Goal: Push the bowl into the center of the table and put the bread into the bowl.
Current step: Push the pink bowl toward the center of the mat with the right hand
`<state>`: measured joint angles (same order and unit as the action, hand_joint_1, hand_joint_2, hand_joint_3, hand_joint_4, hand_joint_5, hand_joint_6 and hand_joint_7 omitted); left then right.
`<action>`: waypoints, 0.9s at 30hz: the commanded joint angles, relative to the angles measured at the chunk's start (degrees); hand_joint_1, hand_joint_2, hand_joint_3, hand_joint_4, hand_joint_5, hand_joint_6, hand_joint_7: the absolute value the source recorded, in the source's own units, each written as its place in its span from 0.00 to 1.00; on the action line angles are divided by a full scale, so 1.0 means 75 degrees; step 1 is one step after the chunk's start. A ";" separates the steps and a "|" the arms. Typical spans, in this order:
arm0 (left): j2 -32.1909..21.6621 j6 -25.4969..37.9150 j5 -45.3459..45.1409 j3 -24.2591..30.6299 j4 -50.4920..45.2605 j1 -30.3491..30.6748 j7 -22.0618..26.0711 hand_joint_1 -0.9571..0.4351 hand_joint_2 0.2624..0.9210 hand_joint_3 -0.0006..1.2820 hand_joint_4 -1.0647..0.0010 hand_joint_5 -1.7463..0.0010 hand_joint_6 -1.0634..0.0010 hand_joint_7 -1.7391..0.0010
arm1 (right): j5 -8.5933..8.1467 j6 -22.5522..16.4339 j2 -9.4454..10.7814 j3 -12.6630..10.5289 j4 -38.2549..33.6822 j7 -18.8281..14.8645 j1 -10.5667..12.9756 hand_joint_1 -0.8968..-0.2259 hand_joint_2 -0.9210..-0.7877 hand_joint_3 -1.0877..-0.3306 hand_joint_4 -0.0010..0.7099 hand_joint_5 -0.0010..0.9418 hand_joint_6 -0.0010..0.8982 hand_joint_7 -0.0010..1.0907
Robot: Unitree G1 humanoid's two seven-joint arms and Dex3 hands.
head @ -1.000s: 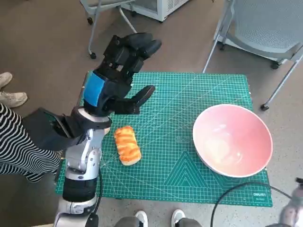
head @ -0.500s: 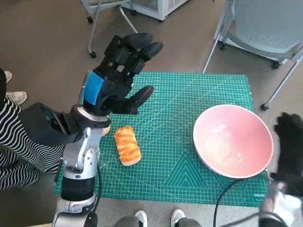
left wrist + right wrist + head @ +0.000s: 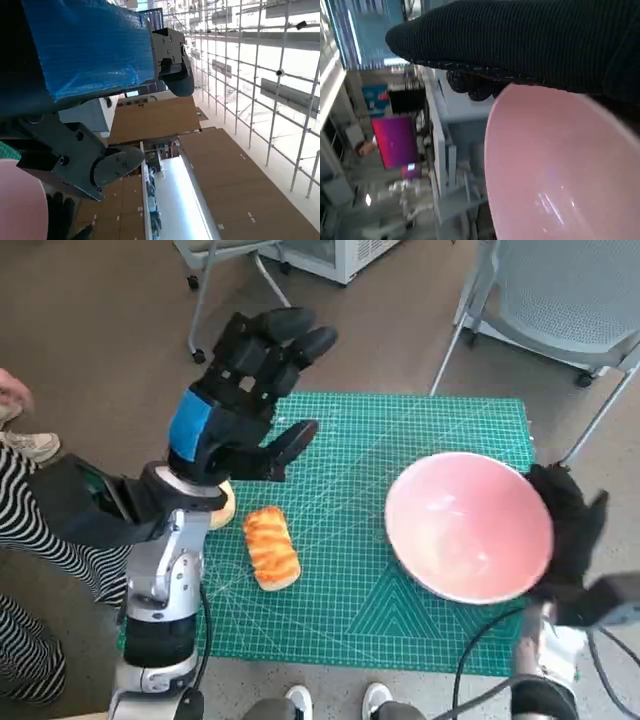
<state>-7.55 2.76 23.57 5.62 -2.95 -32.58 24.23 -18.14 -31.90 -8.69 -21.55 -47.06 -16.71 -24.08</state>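
Note:
A large pink bowl [image 3: 468, 525] sits on the right half of the green cutting mat [image 3: 350, 590], tipped slightly. My right hand [image 3: 566, 525] in its black glove presses flat against the bowl's right rim, holding nothing. In the right wrist view the bowl [image 3: 560, 175] fills the frame under the glove [image 3: 530, 40]. A golden bread roll [image 3: 270, 547] lies on the mat's left part. My left hand [image 3: 245, 400] hovers above the mat's back left with fingers spread, empty. The left wrist view shows its fingers [image 3: 117, 167] and a slice of the bowl [image 3: 17, 200].
A second pale roll [image 3: 222, 508] peeks out beside my left wrist. A person in striped clothing [image 3: 40, 540] sits at the left. Chair legs [image 3: 590, 430] stand behind the table's right corner. A black cable [image 3: 480, 655] loops at the front right.
My right hand came down at the table's right edge and reached the bowl's rim. The bowl slid a little to the left. My left hand barely moved.

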 commanded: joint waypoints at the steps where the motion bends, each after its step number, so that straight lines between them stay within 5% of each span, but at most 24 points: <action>1: -0.0071 0.0072 0.0087 0.0065 -0.0144 0.0064 0.0002 0.62 0.59 0.60 1.00 0.68 1.00 0.47 | -0.0092 0.0079 0.0183 0.0090 -0.0172 -0.0133 -0.0174 0.42 0.00 0.41 0.23 0.01 0.08 0.46; 27: -0.0176 -0.0006 -0.0003 0.0185 -0.0190 0.0296 -0.0040 0.61 0.66 0.51 1.00 0.67 1.00 0.46 | -0.0075 0.0445 0.0727 0.0275 -0.0973 -0.0147 -0.1760 0.43 0.00 0.37 0.22 0.00 0.06 0.46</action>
<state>-8.65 2.94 23.42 6.90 -3.41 -30.98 24.14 -18.34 -29.87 -4.13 -19.73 -52.58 -18.16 -36.25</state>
